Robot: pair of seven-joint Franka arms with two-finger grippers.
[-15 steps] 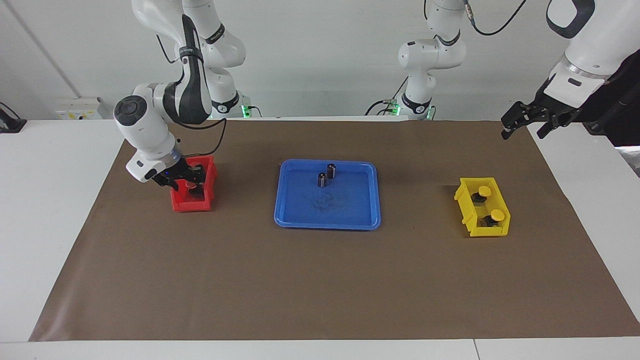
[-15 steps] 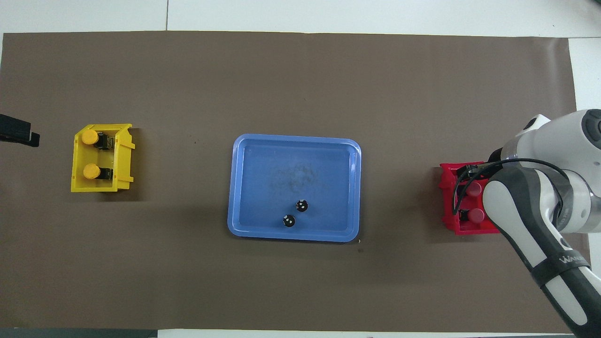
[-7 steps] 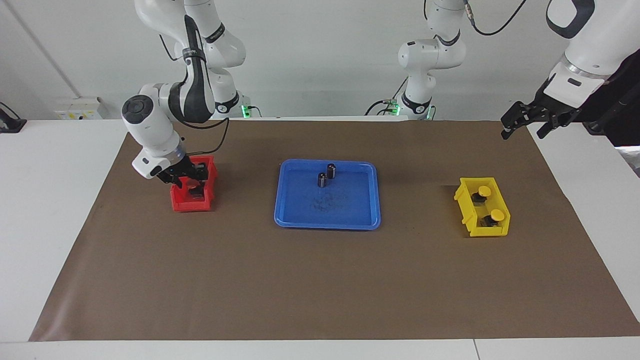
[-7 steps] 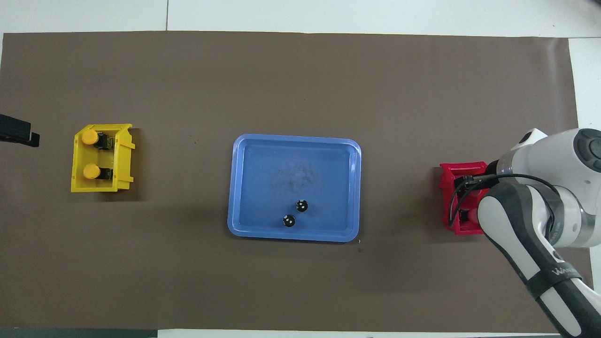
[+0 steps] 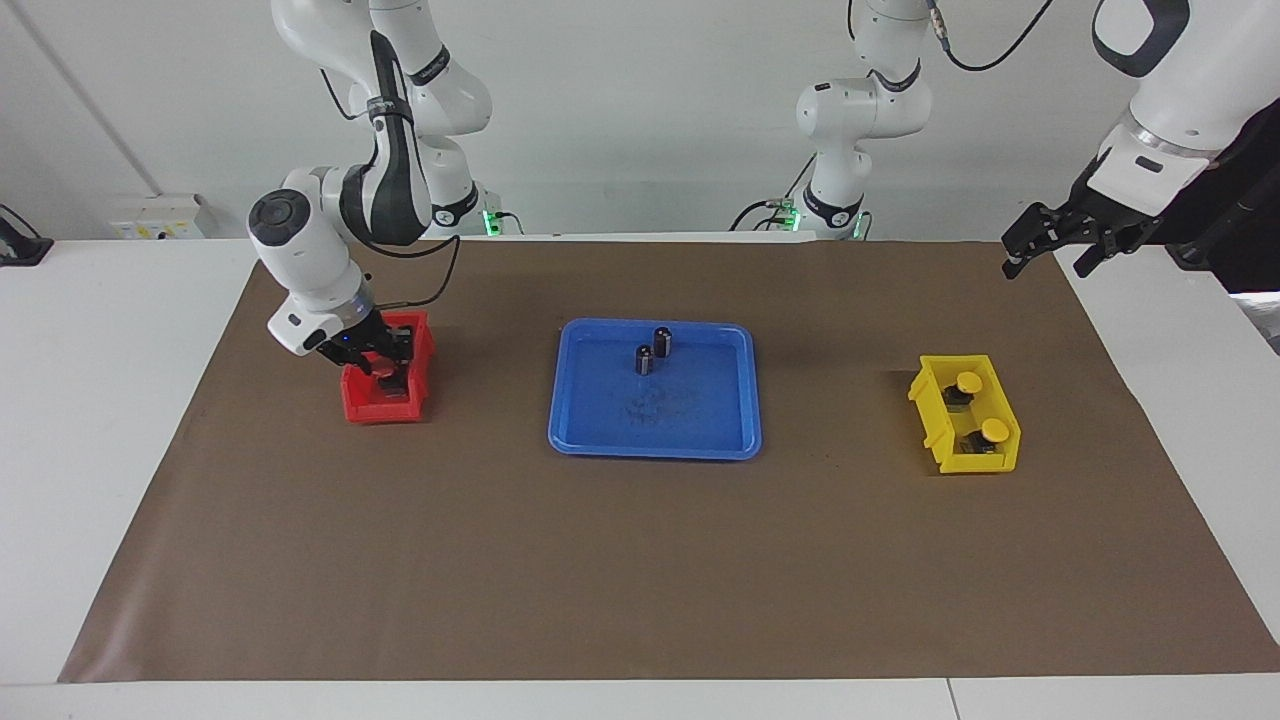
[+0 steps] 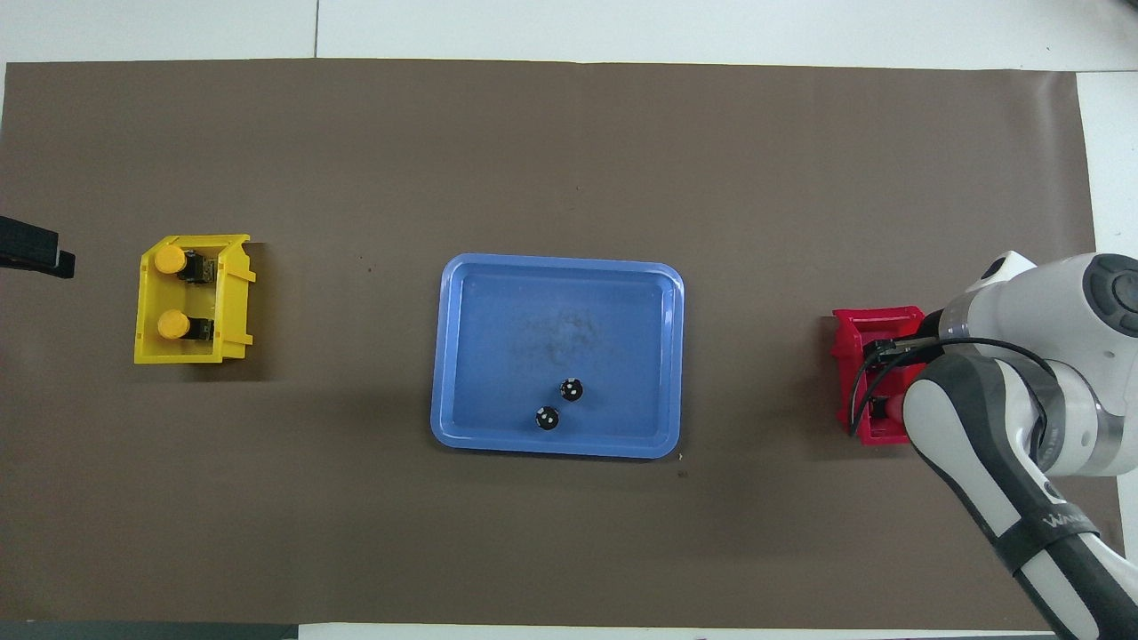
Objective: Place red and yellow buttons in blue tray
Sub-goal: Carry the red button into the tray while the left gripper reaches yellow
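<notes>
The blue tray (image 5: 562,410) lies at the table's middle; it also shows in the overhead view (image 6: 442,356). Two yellow buttons (image 5: 968,382) (image 5: 994,430) sit in a yellow bin (image 5: 930,405) toward the left arm's end; they also show from above (image 6: 171,260) (image 6: 172,325). My right gripper (image 5: 378,362) reaches down into the red bin (image 5: 385,408), right at a red button (image 5: 385,371). From above, the arm covers the right part of that bin (image 6: 853,338); one red cap (image 6: 886,409) peeks out. My left gripper (image 5: 1045,266) waits open, raised over the table's edge at its end.
Two small dark cylinders (image 5: 662,341) (image 5: 644,359) stand in the tray's part nearer the robots, also seen from above (image 6: 573,388) (image 6: 547,418). A brown mat (image 5: 640,560) covers the table.
My right arm's wrist has swung and sunk slightly over the red bin, with the gripper staying inside it. The left arm has not moved.
</notes>
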